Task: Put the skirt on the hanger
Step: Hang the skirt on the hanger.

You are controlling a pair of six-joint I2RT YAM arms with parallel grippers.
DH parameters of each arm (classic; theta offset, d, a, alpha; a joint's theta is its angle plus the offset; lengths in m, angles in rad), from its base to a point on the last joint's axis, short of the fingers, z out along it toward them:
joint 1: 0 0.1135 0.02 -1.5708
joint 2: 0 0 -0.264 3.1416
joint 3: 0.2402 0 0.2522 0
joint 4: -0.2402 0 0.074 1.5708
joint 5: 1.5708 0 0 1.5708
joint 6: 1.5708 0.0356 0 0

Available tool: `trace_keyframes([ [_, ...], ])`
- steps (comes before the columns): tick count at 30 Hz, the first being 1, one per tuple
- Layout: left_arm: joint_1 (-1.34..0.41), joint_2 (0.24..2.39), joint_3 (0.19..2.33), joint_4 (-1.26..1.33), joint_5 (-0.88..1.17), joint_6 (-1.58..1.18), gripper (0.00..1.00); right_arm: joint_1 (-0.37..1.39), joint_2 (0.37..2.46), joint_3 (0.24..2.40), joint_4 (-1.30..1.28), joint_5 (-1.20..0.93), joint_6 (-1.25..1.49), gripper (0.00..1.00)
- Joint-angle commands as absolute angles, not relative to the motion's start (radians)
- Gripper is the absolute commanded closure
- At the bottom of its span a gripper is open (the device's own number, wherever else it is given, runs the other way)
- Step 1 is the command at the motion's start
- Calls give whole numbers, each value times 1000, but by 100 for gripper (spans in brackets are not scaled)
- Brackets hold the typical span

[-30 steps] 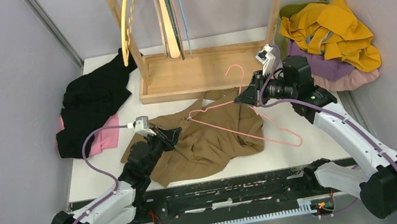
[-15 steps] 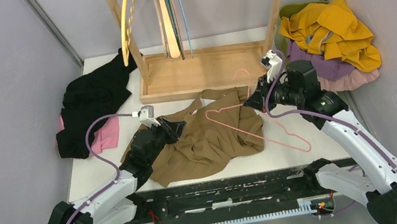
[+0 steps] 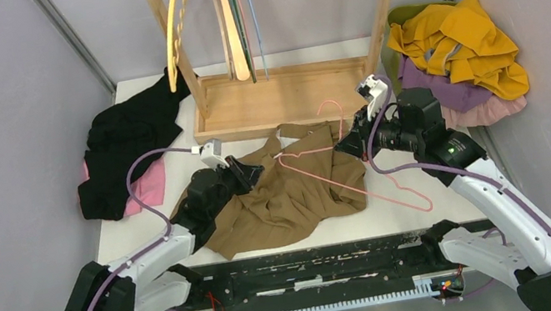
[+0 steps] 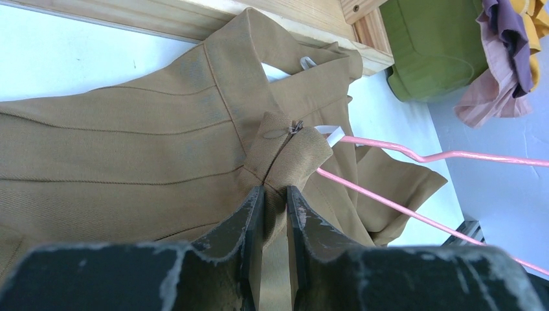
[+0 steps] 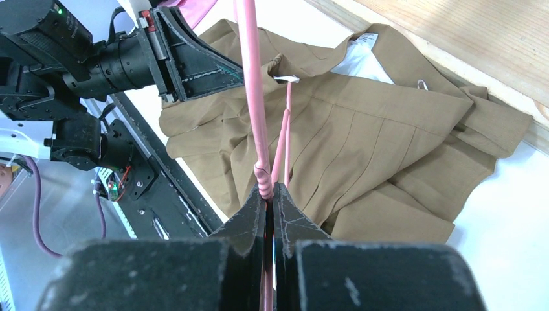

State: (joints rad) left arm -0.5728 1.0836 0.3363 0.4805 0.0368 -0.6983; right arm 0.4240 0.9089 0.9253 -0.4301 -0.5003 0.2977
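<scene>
A brown pleated skirt (image 3: pixel 296 198) lies crumpled on the white table in front of the wooden rack. My left gripper (image 3: pixel 252 169) is shut on a fold of its waistband (image 4: pixel 285 152) by the zip, lifting it slightly. My right gripper (image 3: pixel 348 142) is shut on the twisted neck of a pink wire hanger (image 3: pixel 327 183). The hanger (image 5: pixel 252 84) stretches over the skirt (image 5: pixel 375 129), and its left end reaches the waistband beside a white ribbon loop (image 4: pixel 333 136). In the left wrist view the hanger's pink wire (image 4: pixel 401 152) runs just right of the held fold.
A wooden rack (image 3: pixel 279 97) with several hangers (image 3: pixel 234 27) stands at the back. Black clothing (image 3: pixel 126 138) over a pink piece (image 3: pixel 147 190) lies at the left. A yellow and purple clothes pile (image 3: pixel 461 44) sits at the back right, over a green item (image 4: pixel 440 45).
My left gripper has moved up and right, pulling the waistband toward the hanger. My right gripper has shifted the hanger a little, so its left end now meets the waistband.
</scene>
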Motion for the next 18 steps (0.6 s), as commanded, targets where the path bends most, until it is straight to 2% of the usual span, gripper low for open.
trace_keyframes([
  [1,-569,1101,384,522,65,-655,75,429,897,970,-385,-520,288,99],
  [18,-568,1110,389,547,96,-647,75,429,941,903,-216,-512,377,99],
])
